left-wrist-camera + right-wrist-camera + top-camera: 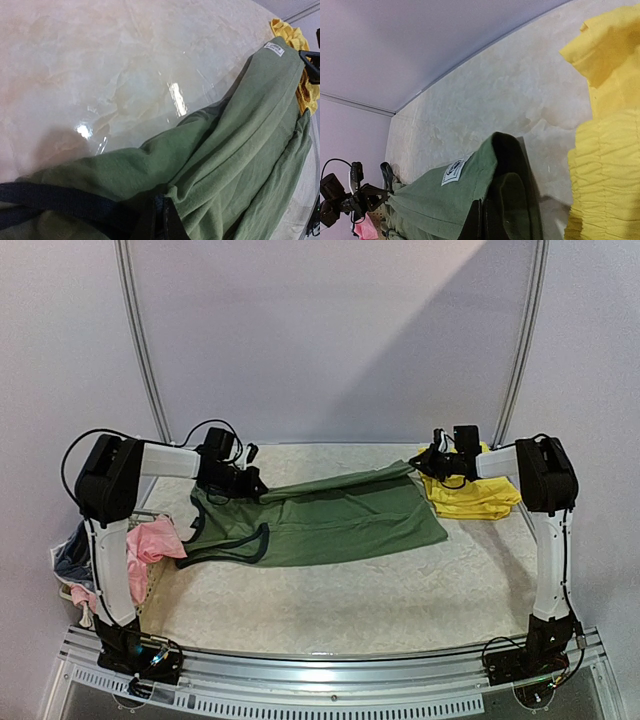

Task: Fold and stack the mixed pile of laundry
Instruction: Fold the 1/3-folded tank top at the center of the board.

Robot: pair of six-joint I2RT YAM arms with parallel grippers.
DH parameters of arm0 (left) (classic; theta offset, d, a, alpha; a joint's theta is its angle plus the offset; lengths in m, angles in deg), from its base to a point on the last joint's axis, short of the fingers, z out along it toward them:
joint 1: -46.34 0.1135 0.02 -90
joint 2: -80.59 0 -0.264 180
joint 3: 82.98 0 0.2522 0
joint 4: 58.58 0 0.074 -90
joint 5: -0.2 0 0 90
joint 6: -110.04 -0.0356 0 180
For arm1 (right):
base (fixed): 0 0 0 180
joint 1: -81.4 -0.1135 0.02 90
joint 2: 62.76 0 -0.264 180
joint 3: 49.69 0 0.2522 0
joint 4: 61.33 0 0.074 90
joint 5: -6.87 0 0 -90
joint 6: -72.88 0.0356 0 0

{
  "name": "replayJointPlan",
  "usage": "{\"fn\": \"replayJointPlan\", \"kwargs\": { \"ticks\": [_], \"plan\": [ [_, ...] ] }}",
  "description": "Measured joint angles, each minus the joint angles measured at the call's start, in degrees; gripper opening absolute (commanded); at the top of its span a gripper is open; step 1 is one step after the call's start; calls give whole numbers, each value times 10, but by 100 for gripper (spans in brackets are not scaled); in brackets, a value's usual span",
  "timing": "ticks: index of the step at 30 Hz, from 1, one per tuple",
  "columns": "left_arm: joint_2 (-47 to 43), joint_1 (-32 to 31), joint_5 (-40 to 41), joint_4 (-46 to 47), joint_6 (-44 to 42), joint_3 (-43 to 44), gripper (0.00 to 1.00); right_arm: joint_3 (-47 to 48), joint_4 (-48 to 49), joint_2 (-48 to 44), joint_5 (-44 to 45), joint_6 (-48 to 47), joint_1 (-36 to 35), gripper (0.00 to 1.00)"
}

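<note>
- A pale basket stands at the left edge of the table, partly hidden by the left arm. A pink piece hangs over its rim and a blue-grey piece lies in it.
- The yellow shorts lie roughly folded at the far right of the table, below the right wrist, close beside the olive-green top.
- The olive-green top lies mostly flat in the middle of the table. Its far edge is lifted and stretched between both grippers.
- The left gripper is pinching the dark-trimmed shoulder end. Its forearm is about level and points to the right.
- The right gripper is pinching the hem corner beside the white patch. Its forearm points to the left.
</note>
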Motion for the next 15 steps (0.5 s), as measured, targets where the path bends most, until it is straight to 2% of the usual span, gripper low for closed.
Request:
{"fn": "replayJointPlan", "kwargs": {
  "ticks": [7,15],
  "plan": [
    [0,-2,6,39,1,-30,4,-28,5,-5,0,-7,4,0],
    [-9,-12,18,62,1,-64,5,-91,10,-54,9,-18,4,0]
  ]
}}
